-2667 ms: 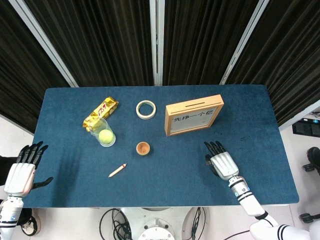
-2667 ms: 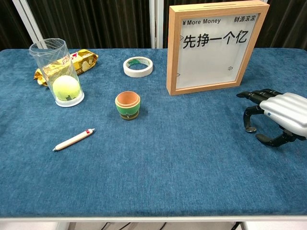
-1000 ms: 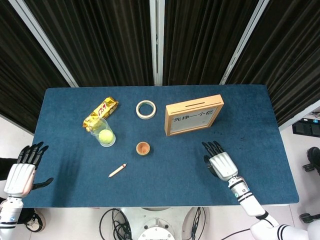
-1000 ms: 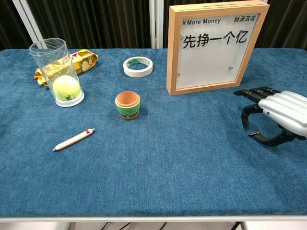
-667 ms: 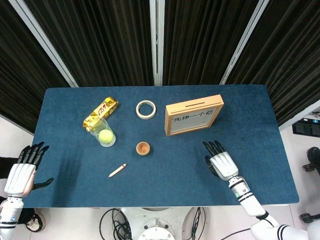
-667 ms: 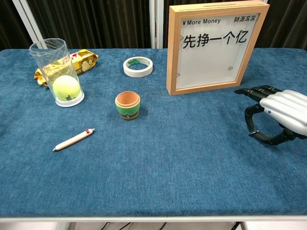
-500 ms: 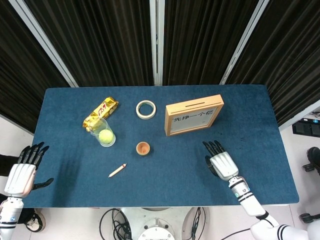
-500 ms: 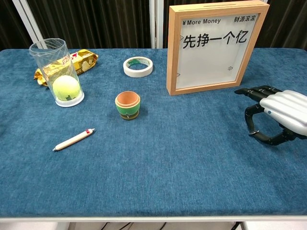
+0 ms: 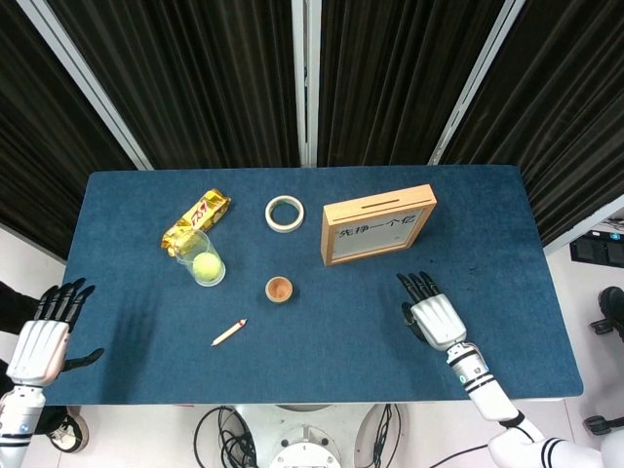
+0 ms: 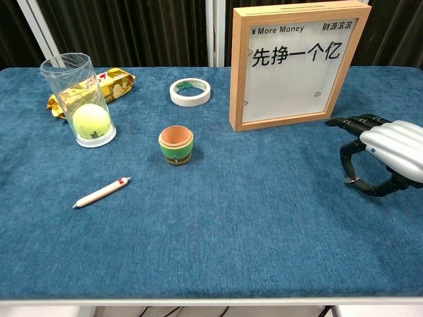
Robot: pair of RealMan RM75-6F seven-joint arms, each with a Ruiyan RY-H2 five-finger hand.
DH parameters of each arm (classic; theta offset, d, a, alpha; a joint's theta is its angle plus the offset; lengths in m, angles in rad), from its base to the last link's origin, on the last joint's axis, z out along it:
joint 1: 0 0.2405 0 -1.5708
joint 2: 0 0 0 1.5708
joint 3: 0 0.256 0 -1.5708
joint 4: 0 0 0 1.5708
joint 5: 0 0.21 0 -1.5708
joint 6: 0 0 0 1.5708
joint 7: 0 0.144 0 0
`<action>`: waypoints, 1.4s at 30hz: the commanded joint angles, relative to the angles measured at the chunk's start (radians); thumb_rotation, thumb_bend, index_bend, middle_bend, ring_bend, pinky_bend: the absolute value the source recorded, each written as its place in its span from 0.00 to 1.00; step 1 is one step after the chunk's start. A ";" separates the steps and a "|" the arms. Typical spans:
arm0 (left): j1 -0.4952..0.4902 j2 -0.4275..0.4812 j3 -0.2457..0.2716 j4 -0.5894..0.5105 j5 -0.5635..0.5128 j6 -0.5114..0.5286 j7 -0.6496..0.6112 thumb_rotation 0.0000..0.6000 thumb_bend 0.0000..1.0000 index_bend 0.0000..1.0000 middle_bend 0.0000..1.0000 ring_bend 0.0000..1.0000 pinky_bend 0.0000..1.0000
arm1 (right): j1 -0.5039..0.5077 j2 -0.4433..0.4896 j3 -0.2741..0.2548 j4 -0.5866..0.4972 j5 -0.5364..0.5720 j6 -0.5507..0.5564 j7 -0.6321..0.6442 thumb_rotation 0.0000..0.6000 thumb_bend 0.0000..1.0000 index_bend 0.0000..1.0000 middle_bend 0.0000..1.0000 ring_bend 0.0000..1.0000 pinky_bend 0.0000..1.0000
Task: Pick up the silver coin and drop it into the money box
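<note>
Head view: right hand (image 9: 434, 317) palm-down on table (image 9: 146, 331) below money box (image 9: 378, 222), fingers bent; coin hidden; left hand (image 9: 44, 341) off table edge, fingers spread, holding nothing

Chest view: right hand (image 10: 380, 155) arched, thumb and finger tips nearly meeting; small glint there may be silver coin, cannot tell. Coin likely thin, stiff, slippery – pinch by rim
</note>
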 commanded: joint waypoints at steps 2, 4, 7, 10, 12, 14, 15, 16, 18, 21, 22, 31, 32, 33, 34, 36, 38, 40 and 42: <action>0.001 0.001 0.000 0.000 0.000 0.002 -0.002 1.00 0.10 0.08 0.00 0.00 0.00 | 0.002 0.017 0.010 -0.025 -0.008 0.020 0.006 1.00 0.33 0.66 0.04 0.00 0.00; 0.001 0.002 -0.001 0.000 0.001 0.004 -0.005 1.00 0.10 0.08 0.00 0.00 0.00 | 0.003 0.041 0.019 -0.062 -0.012 0.035 0.011 1.00 0.33 0.67 0.05 0.00 0.00; 0.001 0.003 -0.002 -0.001 0.003 0.007 -0.008 1.00 0.10 0.08 0.00 0.00 0.00 | 0.006 0.097 0.041 -0.146 -0.016 0.060 0.018 1.00 0.33 0.68 0.05 0.00 0.00; 0.000 0.003 -0.002 -0.003 0.007 0.011 -0.009 1.00 0.10 0.08 0.00 0.00 0.00 | 0.009 0.160 0.067 -0.238 -0.022 0.091 0.018 1.00 0.33 0.69 0.06 0.00 0.00; 0.000 0.004 -0.002 -0.005 0.011 0.015 -0.011 1.00 0.10 0.08 0.00 0.00 0.00 | 0.013 0.220 0.095 -0.322 -0.031 0.120 0.008 1.00 0.33 0.71 0.07 0.00 0.00; 0.000 0.006 -0.002 -0.008 0.015 0.019 -0.012 1.00 0.10 0.08 0.00 0.00 0.00 | 0.016 0.265 0.119 -0.383 -0.033 0.137 -0.007 1.00 0.33 0.72 0.07 0.00 0.00; 0.001 0.006 -0.001 -0.009 0.017 0.021 -0.012 1.00 0.10 0.08 0.00 0.00 0.00 | 0.019 0.288 0.132 -0.413 -0.029 0.142 -0.016 1.00 0.33 0.72 0.07 0.00 0.00; 0.001 0.007 -0.001 -0.011 0.020 0.023 -0.012 1.00 0.10 0.08 0.00 0.00 0.00 | 0.023 0.317 0.150 -0.453 -0.020 0.144 -0.027 1.00 0.33 0.72 0.07 0.00 0.00; 0.002 0.009 0.000 -0.014 0.024 0.028 -0.011 1.00 0.10 0.08 0.00 0.00 0.00 | 0.032 0.363 0.185 -0.518 -0.002 0.144 -0.034 1.00 0.33 0.73 0.07 0.00 0.00; 0.002 0.012 0.001 -0.019 0.030 0.033 -0.012 1.00 0.10 0.08 0.00 0.00 0.00 | 0.051 0.421 0.232 -0.594 0.045 0.123 -0.061 1.00 0.33 0.74 0.07 0.00 0.00; 0.002 0.013 0.002 -0.020 0.031 0.034 -0.011 1.00 0.10 0.08 0.00 0.00 0.00 | 0.058 0.439 0.248 -0.616 0.063 0.114 -0.076 1.00 0.33 0.74 0.07 0.00 0.00; -0.001 0.026 0.001 -0.037 0.040 0.039 -0.007 1.00 0.10 0.08 0.00 0.00 0.00 | 0.206 0.518 0.400 -0.707 0.386 -0.049 -0.248 1.00 0.34 0.75 0.06 0.00 0.00; -0.001 0.027 0.000 -0.038 0.039 0.040 -0.008 1.00 0.10 0.08 0.00 0.00 0.00 | 0.231 0.519 0.412 -0.712 0.443 -0.078 -0.266 1.00 0.34 0.75 0.06 0.00 0.00; -0.001 0.028 -0.001 -0.038 0.039 0.040 -0.009 1.00 0.10 0.08 0.00 0.00 0.00 | 0.251 0.523 0.420 -0.716 0.491 -0.101 -0.282 1.00 0.34 0.75 0.06 0.00 0.00; -0.002 0.028 -0.001 -0.038 0.039 0.040 -0.010 1.00 0.10 0.08 0.00 0.00 0.00 | 0.280 0.529 0.430 -0.721 0.562 -0.131 -0.304 1.00 0.34 0.75 0.06 0.00 0.00; -0.003 0.028 -0.001 -0.037 0.038 0.039 -0.011 1.00 0.10 0.08 0.00 0.00 0.00 | 0.327 0.541 0.446 -0.725 0.688 -0.175 -0.337 1.00 0.35 0.75 0.05 0.00 0.00; -0.004 0.029 -0.001 -0.037 0.039 0.037 -0.014 1.00 0.10 0.08 0.00 0.00 0.00 | 0.389 0.551 0.461 -0.719 0.836 -0.210 -0.373 1.00 0.35 0.75 0.05 0.00 0.00; -0.005 0.031 0.000 -0.037 0.039 0.034 -0.014 1.00 0.10 0.08 0.00 0.00 0.00 | 0.450 0.552 0.465 -0.702 0.953 -0.225 -0.409 1.00 0.35 0.75 0.05 0.00 0.00; -0.006 0.034 -0.001 -0.039 0.039 0.034 -0.015 1.00 0.10 0.08 0.00 0.00 0.00 | 0.499 0.547 0.462 -0.682 1.039 -0.226 -0.439 1.00 0.36 0.76 0.05 0.00 0.00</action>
